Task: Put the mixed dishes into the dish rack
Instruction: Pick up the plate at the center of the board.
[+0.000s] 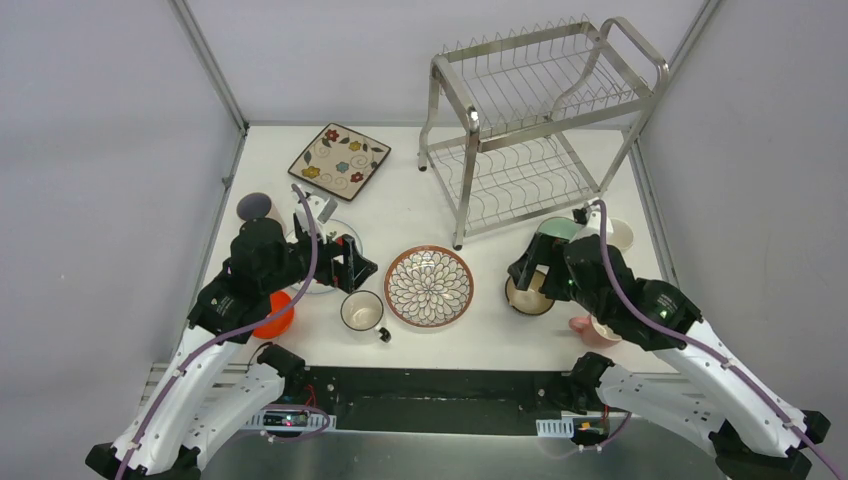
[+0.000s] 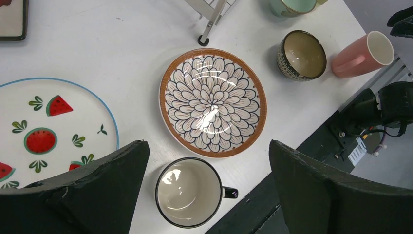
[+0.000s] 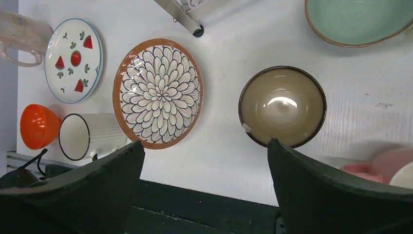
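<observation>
Dish rack (image 1: 545,95) stands at far right of the tabletop (image 1: 400,215), two wire tiers, w/ one front foot just beyond the petal-pattern plate (image 1: 429,286). All dishes I can see sit on the tabletop, outside the rack. Square floral plate (image 1: 340,160) is at the far left, just beyond the watermelon plate. Petal plate lies flat, center-front, w/ a black-rimmed cream mug (image 1: 362,311) just beside its near-left edge, upright, handle toward the front. Orange bowl (image 1: 275,315) is further left near the front edge, partly under the L arm. L fingers (image 2: 97,190) are spread wide, holding nothing, hovering over the watermelon plate (image 2: 48,126) and the mug. A pale mug (image 3: 19,31) sits just left of the watermelon plate. R fingers (image 3: 87,190) are also spread wide, nothing between them, hovering over the brown bowl (image 3: 282,107), which sits upright right of the petal plate. Mint bowl (image 3: 355,19) is just beyond the brown bowl, close to the rack's lower tier, w/ a pale cup (image 1: 620,235) beside it. Pink cup (image 2: 363,54) stands upright near the front right edge.
</observation>
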Controlling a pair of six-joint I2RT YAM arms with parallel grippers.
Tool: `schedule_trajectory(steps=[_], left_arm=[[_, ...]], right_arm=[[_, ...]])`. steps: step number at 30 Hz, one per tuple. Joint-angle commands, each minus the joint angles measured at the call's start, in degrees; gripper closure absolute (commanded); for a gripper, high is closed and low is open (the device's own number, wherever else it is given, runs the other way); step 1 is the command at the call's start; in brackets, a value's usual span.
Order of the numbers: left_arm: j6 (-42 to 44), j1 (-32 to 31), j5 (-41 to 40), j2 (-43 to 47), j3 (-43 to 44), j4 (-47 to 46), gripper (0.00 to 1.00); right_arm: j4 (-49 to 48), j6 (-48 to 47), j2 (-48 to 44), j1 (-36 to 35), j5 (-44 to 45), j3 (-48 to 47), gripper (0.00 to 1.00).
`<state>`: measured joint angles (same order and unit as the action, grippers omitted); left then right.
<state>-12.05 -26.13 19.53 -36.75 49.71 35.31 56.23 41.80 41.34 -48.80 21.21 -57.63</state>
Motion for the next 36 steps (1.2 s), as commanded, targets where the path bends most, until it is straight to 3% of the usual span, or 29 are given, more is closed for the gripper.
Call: schedule_trajectory(steps=[1, 18, 26, 36], left_arm=[[0.9, 0.5, 0.1, -0.2, 0.4, -1.1, 0.01], [-0.3, 0.5, -5.2, -0.1, 3.7, 1.1, 0.01], [-0.1, 0.5, -13.5, 1.9, 2.3, 1.9, 0.01], [0.5, 0.4, -13.8, 5.6, 0.3, 2.1, 0.01]], right_arm=[[-0.7, 1.3, 0.1, -0.2, 1.4, 0.0, 0.0], [-2.1, 1.0, -2.7, -0.3, 2.4, 0.5, 0.0], [-8.3, -0.1, -1.3, -0.2, 2.7, 2.6, 0.01], [-18.3, -3.0, 5.1, -0.3, -1.4, 6.5, 0.06]])
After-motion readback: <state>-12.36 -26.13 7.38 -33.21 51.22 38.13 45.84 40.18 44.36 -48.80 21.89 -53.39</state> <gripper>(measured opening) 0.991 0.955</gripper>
